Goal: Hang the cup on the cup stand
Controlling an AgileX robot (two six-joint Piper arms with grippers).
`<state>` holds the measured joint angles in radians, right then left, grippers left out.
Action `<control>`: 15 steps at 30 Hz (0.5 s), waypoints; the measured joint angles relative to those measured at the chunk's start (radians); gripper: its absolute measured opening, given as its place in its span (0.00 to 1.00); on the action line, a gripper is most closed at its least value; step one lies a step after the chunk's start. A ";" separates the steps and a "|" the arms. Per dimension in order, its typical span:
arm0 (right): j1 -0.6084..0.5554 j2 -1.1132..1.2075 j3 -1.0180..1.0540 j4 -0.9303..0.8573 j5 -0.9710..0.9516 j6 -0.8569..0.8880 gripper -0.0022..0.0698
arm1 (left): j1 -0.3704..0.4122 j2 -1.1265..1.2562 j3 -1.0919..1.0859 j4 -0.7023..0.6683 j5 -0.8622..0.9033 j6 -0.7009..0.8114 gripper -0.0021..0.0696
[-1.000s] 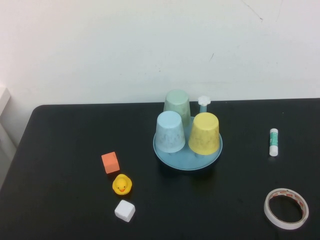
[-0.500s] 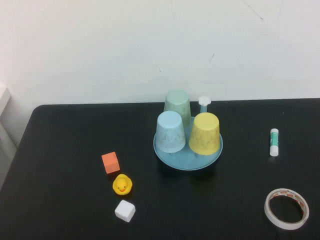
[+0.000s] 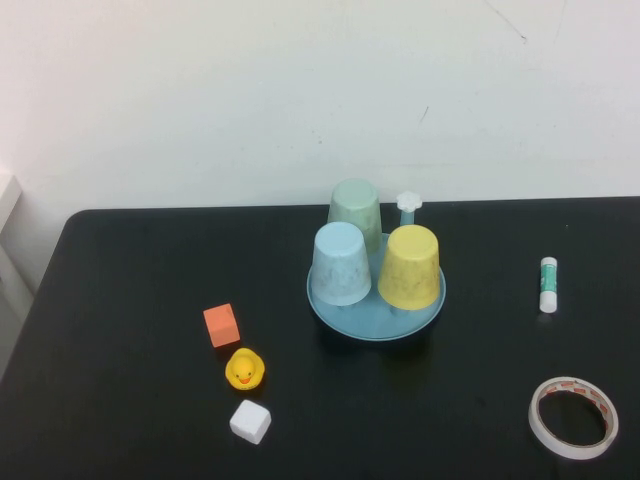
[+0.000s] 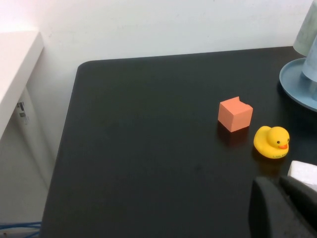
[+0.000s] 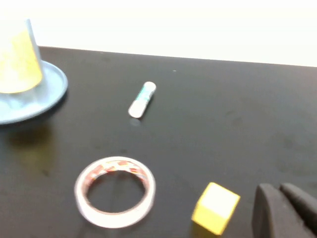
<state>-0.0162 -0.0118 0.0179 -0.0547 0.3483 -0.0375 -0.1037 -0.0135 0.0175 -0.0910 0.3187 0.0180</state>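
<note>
The yellow cup (image 3: 409, 266) stands upside down on the cup stand (image 3: 372, 327), a round teal tray, at the table's middle back. A light blue cup (image 3: 340, 263) and a pale green cup (image 3: 355, 209) sit upside down on it too. One post with a white flower knob (image 3: 408, 203) is bare behind the yellow cup. Neither arm shows in the high view. My left gripper (image 4: 283, 206) is shut and empty, near the white cube. My right gripper (image 5: 286, 208) is shut and empty, near a yellow cube. The cup (image 5: 17, 62) and the tray (image 5: 47, 94) also show in the right wrist view.
An orange cube (image 3: 221, 325), a rubber duck (image 3: 244, 369) and a white cube (image 3: 249, 421) lie left of the stand. A glue stick (image 3: 547, 284) and a tape roll (image 3: 572, 417) lie to the right. A yellow cube (image 5: 215, 207) lies beside the right gripper.
</note>
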 joint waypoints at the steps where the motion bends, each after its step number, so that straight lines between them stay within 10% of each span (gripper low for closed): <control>1: -0.002 0.000 0.000 -0.020 0.000 -0.002 0.03 | 0.000 0.000 0.000 0.000 0.000 0.000 0.03; 15: 0.004 0.000 0.000 -0.125 0.002 0.022 0.03 | 0.000 0.000 0.000 0.000 0.000 0.005 0.03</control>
<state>-0.0126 -0.0118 0.0179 -0.1794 0.3507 -0.0156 -0.1037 -0.0135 0.0175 -0.0910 0.3187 0.0234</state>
